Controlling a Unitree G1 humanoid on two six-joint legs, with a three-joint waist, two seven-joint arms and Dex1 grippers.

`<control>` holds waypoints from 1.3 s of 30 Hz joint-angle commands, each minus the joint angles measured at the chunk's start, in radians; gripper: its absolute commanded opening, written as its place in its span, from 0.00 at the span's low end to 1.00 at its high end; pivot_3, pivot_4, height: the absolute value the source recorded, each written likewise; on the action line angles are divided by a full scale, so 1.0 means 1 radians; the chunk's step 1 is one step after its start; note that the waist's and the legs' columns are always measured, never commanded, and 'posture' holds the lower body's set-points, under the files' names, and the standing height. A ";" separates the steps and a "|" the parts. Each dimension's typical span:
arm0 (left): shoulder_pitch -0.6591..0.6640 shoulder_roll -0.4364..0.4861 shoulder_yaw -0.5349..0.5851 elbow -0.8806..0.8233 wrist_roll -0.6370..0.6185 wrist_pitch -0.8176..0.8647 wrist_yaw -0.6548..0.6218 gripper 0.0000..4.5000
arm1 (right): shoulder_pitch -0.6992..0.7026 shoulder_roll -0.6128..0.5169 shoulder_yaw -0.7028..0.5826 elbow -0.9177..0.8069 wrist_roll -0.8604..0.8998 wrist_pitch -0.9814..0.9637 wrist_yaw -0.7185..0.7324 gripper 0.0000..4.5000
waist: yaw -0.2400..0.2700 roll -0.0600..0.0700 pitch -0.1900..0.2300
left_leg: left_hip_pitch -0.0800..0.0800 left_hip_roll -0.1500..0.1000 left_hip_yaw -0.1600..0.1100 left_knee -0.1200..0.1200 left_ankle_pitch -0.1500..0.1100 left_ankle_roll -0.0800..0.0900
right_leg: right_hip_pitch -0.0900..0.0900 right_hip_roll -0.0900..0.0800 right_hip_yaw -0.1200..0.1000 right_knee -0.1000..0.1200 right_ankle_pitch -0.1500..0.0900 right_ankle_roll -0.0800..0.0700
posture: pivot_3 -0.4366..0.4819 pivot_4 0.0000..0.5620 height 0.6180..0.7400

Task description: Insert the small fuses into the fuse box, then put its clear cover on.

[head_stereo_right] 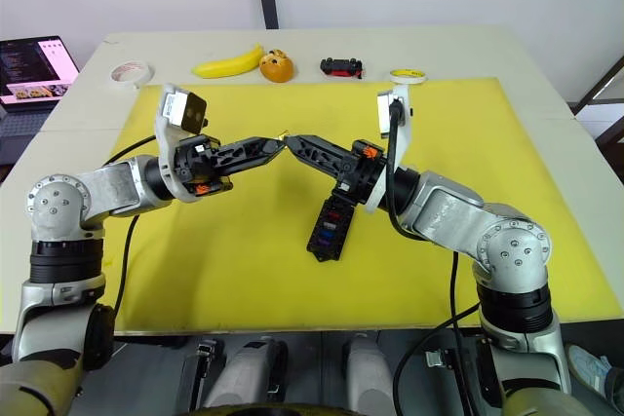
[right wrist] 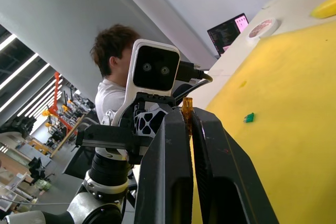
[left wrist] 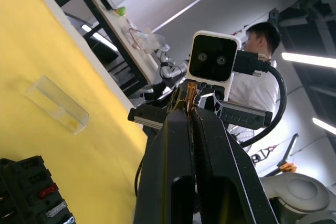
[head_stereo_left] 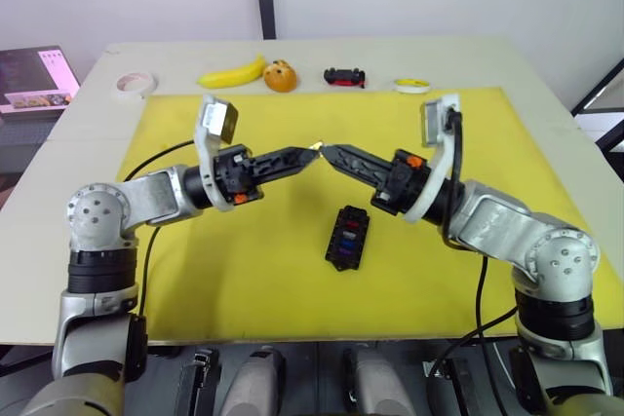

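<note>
Head views: a pale counter (head_stereo_left: 88, 119) carries a yellow mat (head_stereo_left: 244, 280), set before a white wall. Along the far edge lie a tape roll (head_stereo_left: 134, 84), a banana (head_stereo_left: 232, 74), an orange fruit (head_stereo_left: 280, 76), a toy car (head_stereo_left: 345, 76) and a yellow-and-white disc (head_stereo_left: 412, 86); a laptop (head_stereo_right: 37, 67) sits off the counter's left. The fuse box (head_stereo_left: 347, 238) lies mid-mat, its long axis running from near to far and leaning slightly right at the far end, slotted top upward, with red and blue fuses seated. Above the mat, beyond the box, the left end effector (head_stereo_left: 310, 149) and right end effector (head_stereo_left: 328, 152) meet tip to tip around an amber fuse (head_stereo_left: 317, 145).

Left wrist view: the left fingers are closed on the amber fuse at their tips. The clear cover (left wrist: 56, 104) lies on the mat, apart from the box corner.

Right wrist view: the right fingers pinch the same fuse. A teal fuse (right wrist: 249, 117) lies loose on the mat. A person (right wrist: 113, 72) sits behind.
</note>
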 commanded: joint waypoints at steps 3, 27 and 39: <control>-0.002 0.012 -0.002 -0.033 0.007 -0.013 -0.019 0.00 | -0.018 -0.005 -0.010 -0.022 0.058 -0.022 -0.007 0.01 | 0.000 0.000 0.000 | 0.000 0.000 0.000 0.000 0.000 0.000 | 0.000 0.000 0.000 0.000 0.000 0.000 | 0.48 0.27 1.00; -0.063 0.293 -0.490 -0.058 1.258 -0.883 -1.041 0.99 | -0.138 -0.518 0.254 -0.124 -0.712 0.117 0.530 0.00 | 0.005 0.001 0.001 | -0.002 0.002 0.002 -0.001 0.000 0.001 | 0.000 0.004 0.001 -0.003 0.000 -0.001 | 0.48 0.27 1.00; -0.138 0.112 -0.525 0.110 1.453 -1.055 -1.092 0.99 | -0.142 -0.473 0.370 -0.078 -1.110 0.010 0.730 0.00 | 0.004 0.001 0.001 | -0.012 0.002 0.001 0.003 -0.001 0.002 | -0.009 0.003 0.000 -0.002 0.000 0.000 | 0.48 0.27 1.00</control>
